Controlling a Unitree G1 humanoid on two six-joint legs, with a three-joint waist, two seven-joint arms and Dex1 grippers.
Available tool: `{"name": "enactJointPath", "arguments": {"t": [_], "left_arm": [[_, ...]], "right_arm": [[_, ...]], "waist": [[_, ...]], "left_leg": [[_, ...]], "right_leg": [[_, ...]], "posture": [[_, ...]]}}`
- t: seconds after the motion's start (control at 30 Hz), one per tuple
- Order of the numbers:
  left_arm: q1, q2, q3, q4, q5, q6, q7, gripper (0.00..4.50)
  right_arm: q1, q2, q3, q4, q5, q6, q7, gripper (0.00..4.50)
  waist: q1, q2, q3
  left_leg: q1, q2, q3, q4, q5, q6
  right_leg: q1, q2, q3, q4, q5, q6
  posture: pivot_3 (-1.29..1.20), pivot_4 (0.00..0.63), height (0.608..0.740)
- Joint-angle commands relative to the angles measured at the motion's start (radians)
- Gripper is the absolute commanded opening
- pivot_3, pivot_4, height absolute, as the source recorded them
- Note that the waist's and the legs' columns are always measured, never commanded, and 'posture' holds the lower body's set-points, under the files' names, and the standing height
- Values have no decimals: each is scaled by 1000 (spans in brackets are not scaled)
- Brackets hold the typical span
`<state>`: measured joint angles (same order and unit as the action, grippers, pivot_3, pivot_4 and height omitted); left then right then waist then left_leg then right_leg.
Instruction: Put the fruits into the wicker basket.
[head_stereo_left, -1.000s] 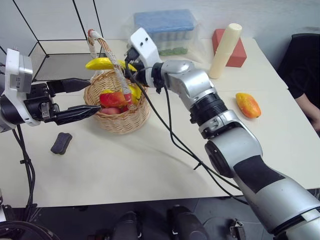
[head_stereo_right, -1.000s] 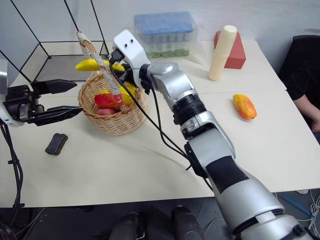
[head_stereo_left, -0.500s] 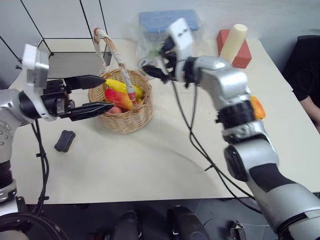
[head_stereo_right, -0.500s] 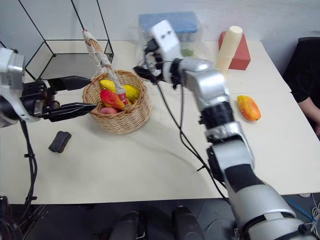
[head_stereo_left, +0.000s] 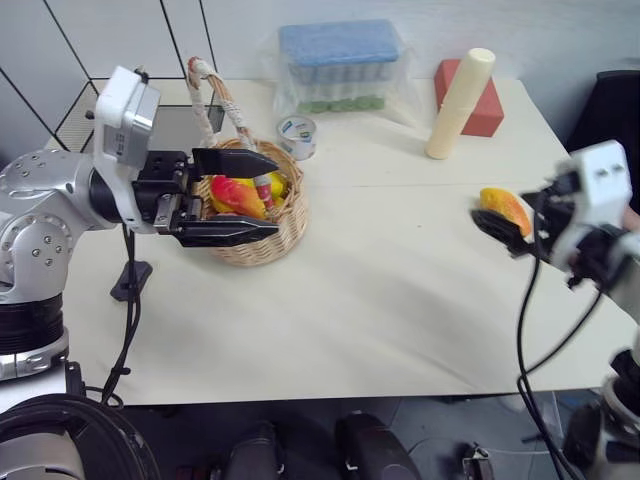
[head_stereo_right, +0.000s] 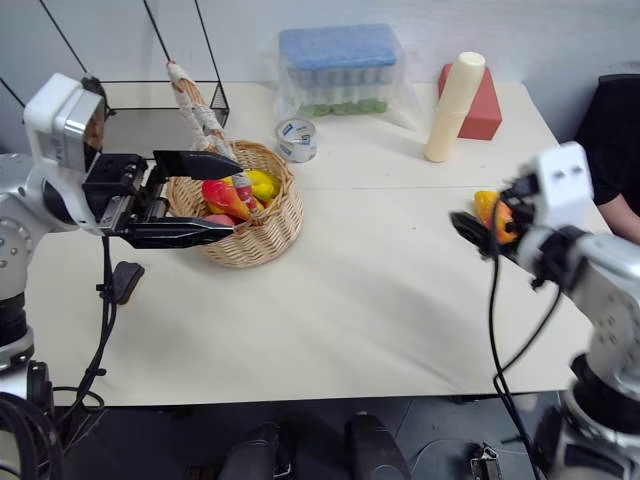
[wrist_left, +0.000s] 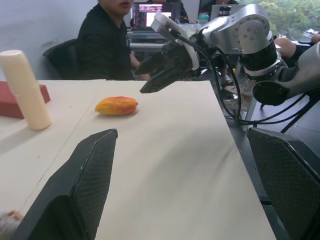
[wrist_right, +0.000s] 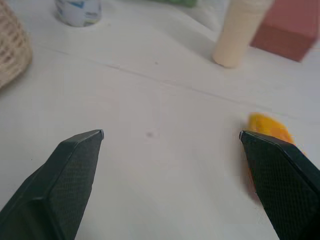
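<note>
Bright, even indoor light, soft shadows, some blur

The cream table (head_stereo_left: 330, 290) is lit evenly without glare; the wicker basket (head_stereo_left: 262, 228) casts only a faint shadow. The right gripper (head_stereo_left: 497, 228) smears slightly in the head views, and the right wrist view is soft throughout, its orange fruit (wrist_right: 267, 131) hazy.

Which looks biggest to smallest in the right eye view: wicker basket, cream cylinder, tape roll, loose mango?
1. wicker basket, largest even without its handle
2. cream cylinder
3. tape roll and loose mango: unranked, since the right claw hides part of the mango
</note>
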<state>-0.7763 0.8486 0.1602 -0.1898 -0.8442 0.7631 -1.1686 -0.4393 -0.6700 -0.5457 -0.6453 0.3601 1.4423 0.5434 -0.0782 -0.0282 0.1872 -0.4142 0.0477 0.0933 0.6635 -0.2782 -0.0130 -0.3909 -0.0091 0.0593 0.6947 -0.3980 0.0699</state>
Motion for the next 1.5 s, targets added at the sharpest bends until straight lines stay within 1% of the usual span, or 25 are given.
{"name": "enactJointPath", "arguments": {"t": [0.03, 0.1, 0.2, 0.4, 0.53, 0.73, 0.9, 0.97, 1.03, 1.17, 1.23, 1.3, 1.4, 1.5], "left_arm": [[-19, -9, 5, -31, -19, 1, 10, 4316], [-19, -19, 0, -40, -21, 2, 16, 4316], [-18, -30, -3, -56, -25, 4, 24, 4316], [-26, -35, 0, -69, -29, 14, 46, 4316], [-27, -26, 8, -77, -32, 19, 57, 4316], [-11, -9, 27, -95, -41, 29, 78, 4316], [-5, -3, 37, -105, -44, 33, 94, 4316], [-6, 0, 38, -103, -43, 32, 97, 4316], [-8, 1, 41, -99, -40, 31, 100, 4316], [-5, 3, 46, -96, -38, 32, 106, 4316], [11, 11, 54, -86, -28, 32, 113, 4316], [41, 33, 73, -68, -11, 25, 115, 4316], [85, 72, 125, -38, -7, 31, 128, 4316], [141, 120, 188, -7, -4, 32, 130, 4316]], "right_arm": [[66, -32, -70, 7, -16, -58, -19, 4493], [105, -46, -58, 70, -26, -120, -20, 4493], [113, -68, 22, 235, -68, -257, -40, 4493], [-51, -88, 210, 652, -174, -566, -66, 4493], [-217, -72, 311, 968, -234, -756, -69, 4493], [-395, -46, 390, 1325, -286, -918, -84, 4493], [-492, -36, 421, 1542, -307, -977, -57, 4493], [-512, -37, 423, 1588, -309, -1000, -49, 4102], [-525, -39, 417, 1610, -307, -1024, -49, 3654], [-526, -44, 420, 1592, -300, -1050, -15, 2469], [-508, -41, 412, 1520, -278, -1059, 29, 2428], [-466, -33, 411, 1371, -242, -1037, 90, 2428], [-403, 6, 406, 1082, -152, -885, 134, 2428], [-401, 77, 439, 825, -66, -704, 127, 2428]], "waist": [[-1, 0, 0], [-2, 0, 0], [-3, 0, 0], [-5, 1, 1], [-5, 1, 1], [-6, 2, 1], [-6, 2, 1], [-6, 2, 1], [-6, 2, 1], [-6, 2, 1], [-8, 2, 1], [-10, 3, 2], [-13, 3, 2], [-16, 3, 2]], "left_leg": [[1, 0, 1, 0, 0, 0], [3, 0, 2, 0, 1, 1], [8, 0, 3, -1, 1, 1], [11, 0, 3, -1, 1, 1], [10, 0, 3, -1, 1, 1], [10, 0, 2, -1, 0, 1], [10, 0, 2, -1, 0, 1], [10, 0, 2, 0, 0, 1], [10, 0, 2, 0, 0, 1], [10, 0, 2, 0, 0, 1], [10, 0, 2, 0, 0, 1], [10, 0, 2, -1, 0, 1], [11, 2, 2, -1, 0, 1], [10, 2, 1, -1, 0, 1]], "right_leg": [[1, 0, 1, 0, 0, 0], [2, 0, 2, 0, 0, 0], [7, 1, 2, -3, 0, 0], [10, 1, 2, -4, 0, 0], [10, 1, 2, -4, 0, 0], [10, 1, 2, -3, 0, 0], [10, 1, 2, -3, 0, 0], [10, 1, 1, -3, 0, 0], [10, 1, 1, -3, 0, 0], [10, 1, 1, -3, 0, 0], [10, 1, 1, -3, 0, 0], [10, 1, 1, -3, 0, 0], [10, 2, 1, -2, 0, 0], [9, 2, 1, -2, 0, 0]], "posture": [[0, 150, 740], [0, 150, 740], [0, 150, 740], [0, 150, 740], [0, 150, 740], [0, 150, 740], [0, 150, 740], [0, 150, 740], [0, 150, 740], [0, 150, 740], [0, 150, 740], [0, 150, 740], [0, 150, 740], [0, 150, 740]]}}
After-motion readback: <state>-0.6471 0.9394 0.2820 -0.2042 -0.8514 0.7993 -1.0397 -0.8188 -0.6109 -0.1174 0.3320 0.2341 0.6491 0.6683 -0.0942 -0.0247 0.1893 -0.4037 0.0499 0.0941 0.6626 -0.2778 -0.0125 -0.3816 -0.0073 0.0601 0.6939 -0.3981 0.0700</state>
